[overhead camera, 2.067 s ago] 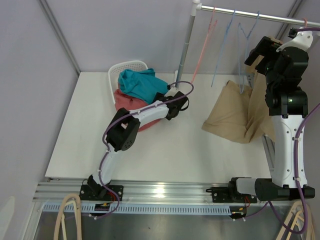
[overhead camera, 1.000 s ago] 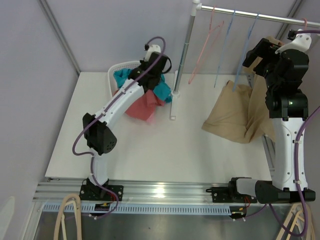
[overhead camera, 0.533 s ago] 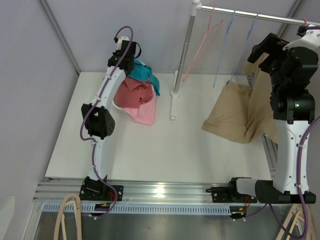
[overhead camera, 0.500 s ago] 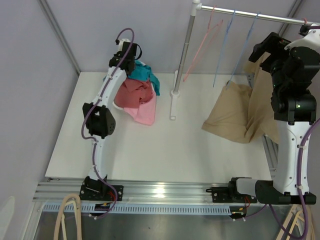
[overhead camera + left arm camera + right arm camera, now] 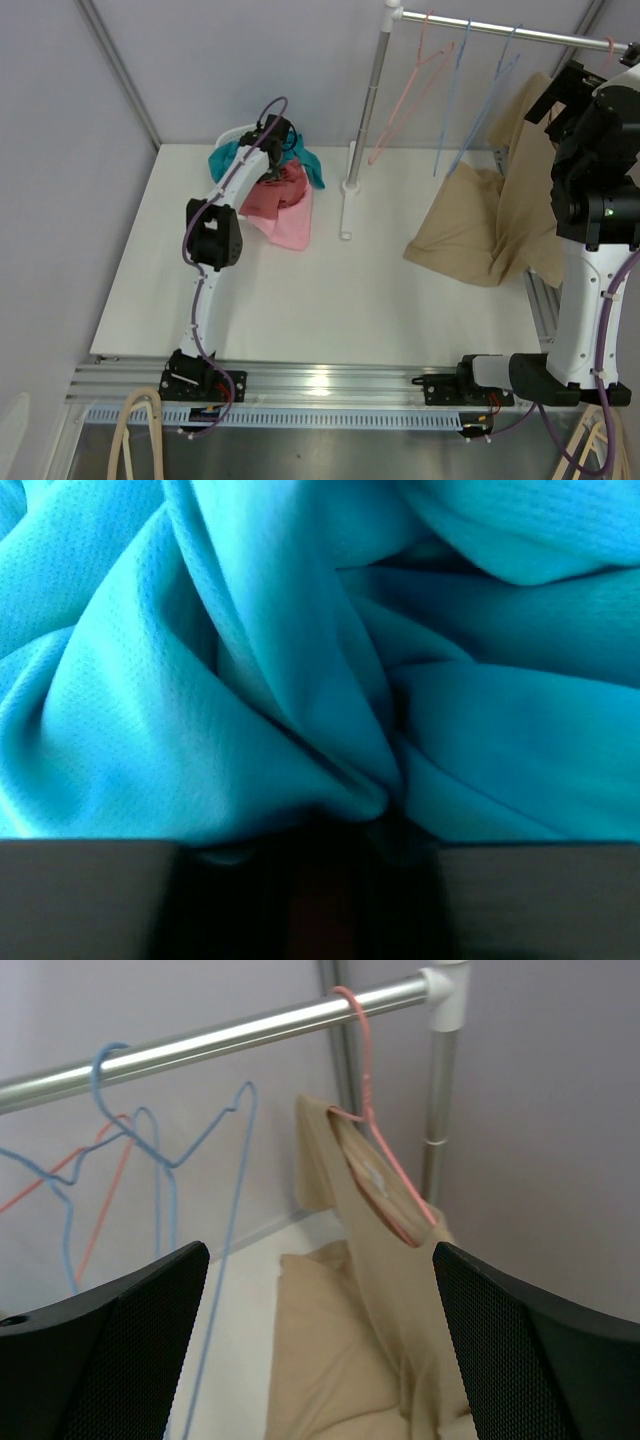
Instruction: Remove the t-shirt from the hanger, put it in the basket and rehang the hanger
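Observation:
A tan t-shirt [image 5: 470, 230] hangs from a pink hanger [image 5: 375, 1140] at the right end of the metal rail [image 5: 200, 1045], and its lower part lies crumpled on the white table. Raised near the rail, my right gripper [image 5: 565, 95] faces the shirt's collar [image 5: 365, 1175]. It stands open [image 5: 318, 1250], a short way off, with nothing between its black fingers [image 5: 110, 1340]. My left gripper [image 5: 278, 130] is down on a teal shirt [image 5: 300, 660] at the basket. Teal cloth fills its wrist view and its jaws are lost in shadow.
A white basket [image 5: 228, 140] at the back left holds the teal shirt and a pink shirt [image 5: 285, 205] that spills over its side. Empty blue hangers [image 5: 165, 1150] and a pink one [image 5: 410, 80] hang on the rail. The rack's pole [image 5: 370, 90] stands on the table.
My left gripper has moved sideways, staying low, at the basket onto the teal shirt. My right gripper has shifted right along the rail towards the tan shirt's hanger.

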Available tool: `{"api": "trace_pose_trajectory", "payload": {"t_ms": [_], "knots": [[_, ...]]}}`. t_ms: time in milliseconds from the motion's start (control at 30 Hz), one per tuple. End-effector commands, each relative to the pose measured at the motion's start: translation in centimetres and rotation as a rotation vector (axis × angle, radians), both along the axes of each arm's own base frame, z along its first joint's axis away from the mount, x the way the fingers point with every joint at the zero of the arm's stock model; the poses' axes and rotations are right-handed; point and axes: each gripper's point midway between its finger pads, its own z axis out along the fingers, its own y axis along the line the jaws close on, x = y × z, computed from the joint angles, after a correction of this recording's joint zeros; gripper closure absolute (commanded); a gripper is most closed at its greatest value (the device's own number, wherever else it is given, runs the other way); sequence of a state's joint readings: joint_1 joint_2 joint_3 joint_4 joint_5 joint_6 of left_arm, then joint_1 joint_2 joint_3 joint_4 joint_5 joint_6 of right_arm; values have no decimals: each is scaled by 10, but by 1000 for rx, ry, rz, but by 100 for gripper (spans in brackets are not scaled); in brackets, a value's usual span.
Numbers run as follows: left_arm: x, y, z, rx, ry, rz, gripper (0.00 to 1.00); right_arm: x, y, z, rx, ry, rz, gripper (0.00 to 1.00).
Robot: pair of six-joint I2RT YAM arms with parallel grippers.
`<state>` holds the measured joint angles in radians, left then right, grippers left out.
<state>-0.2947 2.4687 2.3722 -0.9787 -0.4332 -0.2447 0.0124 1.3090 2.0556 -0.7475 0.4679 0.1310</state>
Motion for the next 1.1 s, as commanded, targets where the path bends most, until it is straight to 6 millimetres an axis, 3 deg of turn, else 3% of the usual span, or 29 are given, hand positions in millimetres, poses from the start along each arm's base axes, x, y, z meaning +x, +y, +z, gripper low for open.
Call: {"api": "trace_pose_trajectory", "payload": {"t_ms": [0,67,133,167,200,233,300,333,567,667,700,767,800,833,1067], "knots": [[-14,-6,14,-34,24,-20,61,-21,-29,9,-73,21,-149,0],[-15,-6,23,-45,11,-10,38,-23,-38,7,-77,32,-178,1],[-17,-9,43,-76,-30,-11,24,-23,-46,3,-81,42,-200,1],[-16,-12,54,-91,-62,-6,2,-22,-47,5,-84,33,-202,1],[-23,-11,50,-85,-53,-7,0,-22,-48,4,-89,36,-205,0],[-18,-14,83,-113,-148,-13,0,-24,-50,5,-92,31,-210,0],[-24,-18,99,-112,-194,-20,0,-22,-52,5,-97,32,-216,0],[-26,-18,128,-118,-263,-19,0,-22,-54,4,-100,34,-221,1],[-44,-31,233,-94,-518,-50,0,1,-68,-12,-78,85,-172,0],[-48,-36,254,-121,-568,-70,1,13,-71,-13,-63,98,-125,1],[-50,-35,263,-133,-589,-70,1,25,-74,-23,-42,126,-88,0],[-53,-36,265,-146,-595,-68,0,34,-75,-19,-30,118,-46,0],[-56,-38,272,-167,-613,-76,0,47,-80,-32,-6,153,-24,1],[-55,-38,278,-175,-634,-75,1,49,-81,-25,-12,138,-21,2],[-68,-52,308,-197,-722,-111,1,90,-96,-51,-37,199,-11,6]]}}
